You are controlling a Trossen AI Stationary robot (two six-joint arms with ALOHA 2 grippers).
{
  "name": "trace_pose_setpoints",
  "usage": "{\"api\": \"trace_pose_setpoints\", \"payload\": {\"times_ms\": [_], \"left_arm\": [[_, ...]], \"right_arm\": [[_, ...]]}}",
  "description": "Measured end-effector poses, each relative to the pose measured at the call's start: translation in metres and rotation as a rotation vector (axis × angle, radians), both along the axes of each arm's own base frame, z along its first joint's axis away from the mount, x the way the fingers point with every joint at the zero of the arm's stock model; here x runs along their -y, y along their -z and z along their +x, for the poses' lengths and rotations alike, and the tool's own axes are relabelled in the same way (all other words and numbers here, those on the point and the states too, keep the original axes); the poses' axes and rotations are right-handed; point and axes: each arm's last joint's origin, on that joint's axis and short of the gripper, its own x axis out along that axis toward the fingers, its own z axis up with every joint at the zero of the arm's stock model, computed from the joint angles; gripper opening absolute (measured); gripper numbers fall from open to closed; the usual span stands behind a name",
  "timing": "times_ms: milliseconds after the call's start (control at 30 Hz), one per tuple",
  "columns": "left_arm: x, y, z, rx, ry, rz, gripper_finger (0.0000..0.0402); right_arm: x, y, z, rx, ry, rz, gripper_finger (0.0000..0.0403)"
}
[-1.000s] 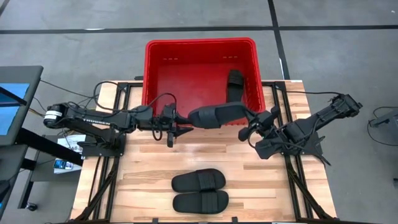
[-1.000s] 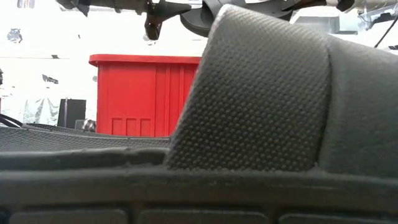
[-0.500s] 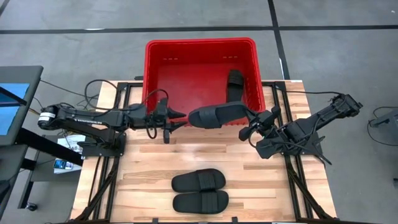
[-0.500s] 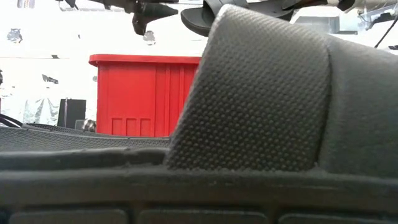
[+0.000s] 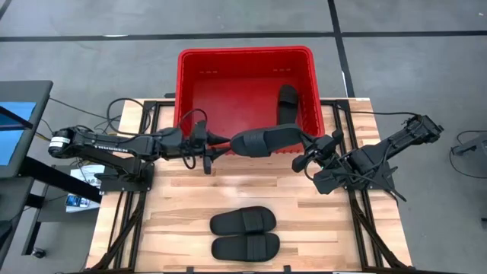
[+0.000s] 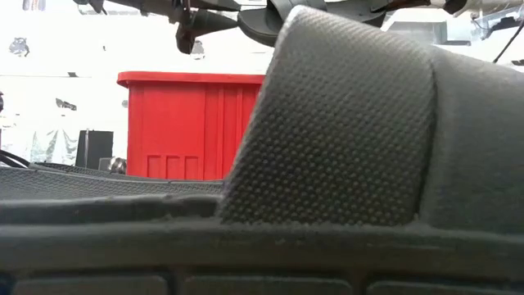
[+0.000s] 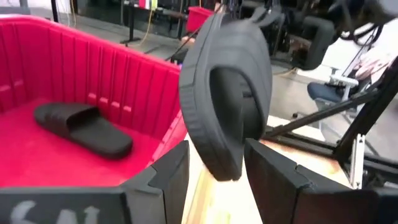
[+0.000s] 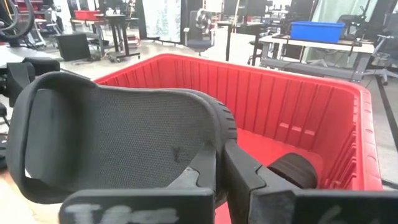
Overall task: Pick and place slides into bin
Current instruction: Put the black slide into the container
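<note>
High view: we count one slide (image 5: 287, 102) in bin (image 5: 185, 84); right pincer (image 5: 303, 144) clamps 2nd (image 5: 262, 141), left pincer (image 5: 215, 144) open beside; two (image 5: 242, 221) left on table (image 5: 175, 213).

A pale wooden slatted tabletop (image 5: 183, 194) fills the lower middle of the overhead frame, with a black metal frame (image 5: 133, 221) on top. Around it lies grey concrete floor (image 5: 91, 53), crossed by dark painted lines (image 5: 228, 34) near the top. At the far left edge sits a dark screen with a blue display (image 5: 15, 122). In the right wrist frame, upper right, a blue plastic tub (image 8: 317, 30) rests on a grey workbench (image 8: 311, 53); a black office chair (image 8: 202, 28) stands at top centre.
</note>
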Motion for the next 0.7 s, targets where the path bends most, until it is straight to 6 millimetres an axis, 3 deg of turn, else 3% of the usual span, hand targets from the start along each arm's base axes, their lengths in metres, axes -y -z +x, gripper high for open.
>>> {"api": "trace_pose_setpoints", "payload": {"times_ms": [200, 700], "left_arm": [[0.000, -0.002, 0.004, 0.051, 0.003, -0.031, 0.0144], [0.000, 0.023, 0.028, 0.006, 0.009, -0.069, 0.0144]], "right_arm": [[0.000, 0.000, 0.000, 0.001, 0.005, -0.007, 0.0000], [0.001, -0.001, -0.001, -0.002, 0.015, -0.027, 0.0000]]}}
